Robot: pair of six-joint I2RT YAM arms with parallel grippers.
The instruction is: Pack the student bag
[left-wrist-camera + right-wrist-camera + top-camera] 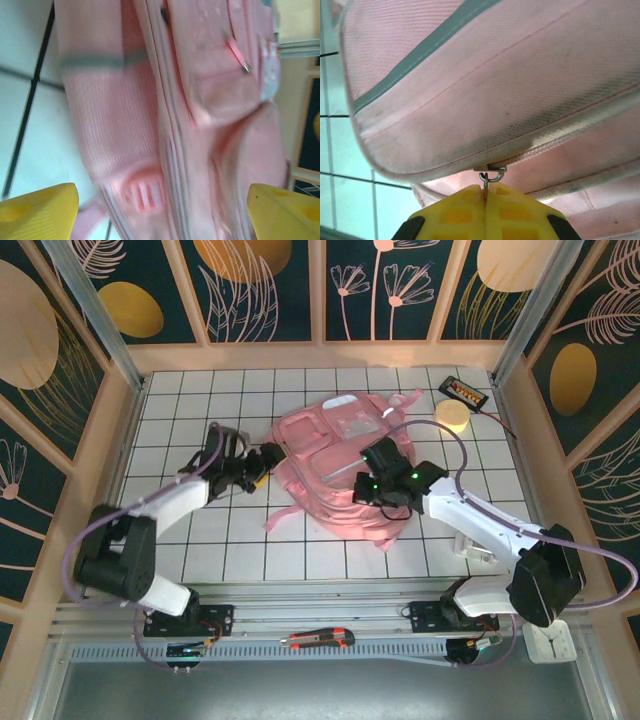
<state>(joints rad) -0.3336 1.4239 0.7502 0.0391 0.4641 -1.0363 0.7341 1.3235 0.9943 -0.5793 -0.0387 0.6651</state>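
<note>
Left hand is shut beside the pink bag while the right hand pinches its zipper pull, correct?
No: the left hand is open; the left wrist view shows its yellow fingers wide apart beside the student bag. The right hand does pinch the zipper pull.

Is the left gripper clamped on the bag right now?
No: the left gripper's yellow fingers stand wide apart, with the student bag lying beyond them, ungripped.

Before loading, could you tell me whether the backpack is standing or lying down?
Lying down: the pink backpack sprawls front-up on the tabletop.
</note>
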